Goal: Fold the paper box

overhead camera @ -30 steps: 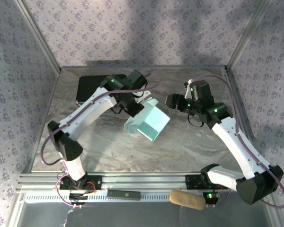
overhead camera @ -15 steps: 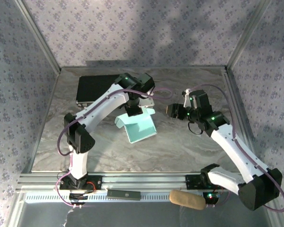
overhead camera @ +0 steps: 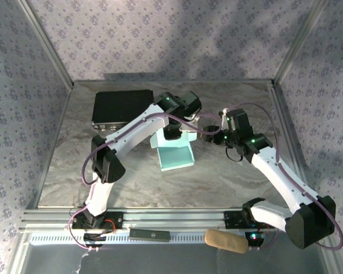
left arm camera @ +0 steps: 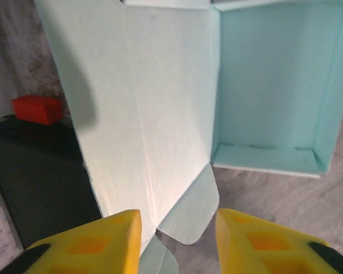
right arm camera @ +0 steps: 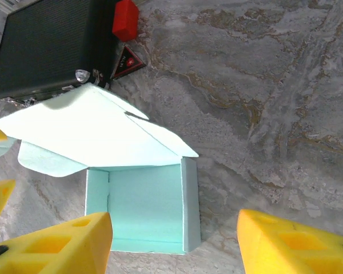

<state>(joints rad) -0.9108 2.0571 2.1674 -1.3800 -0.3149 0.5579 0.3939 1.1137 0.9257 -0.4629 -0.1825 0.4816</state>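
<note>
Two claws, both released: my left gripper hangs with its yellow fingers apart above a rounded lid flap of the paper box, my right gripper spread wide beside its open tray; the box sits mid-table, the black case beyond it, far left

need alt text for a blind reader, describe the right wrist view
An open pale-blue paper box sits on the marble table, its lid flap spread toward a black case with a red part. The right tool hangs open beside it, yellow fingers apart.
</note>
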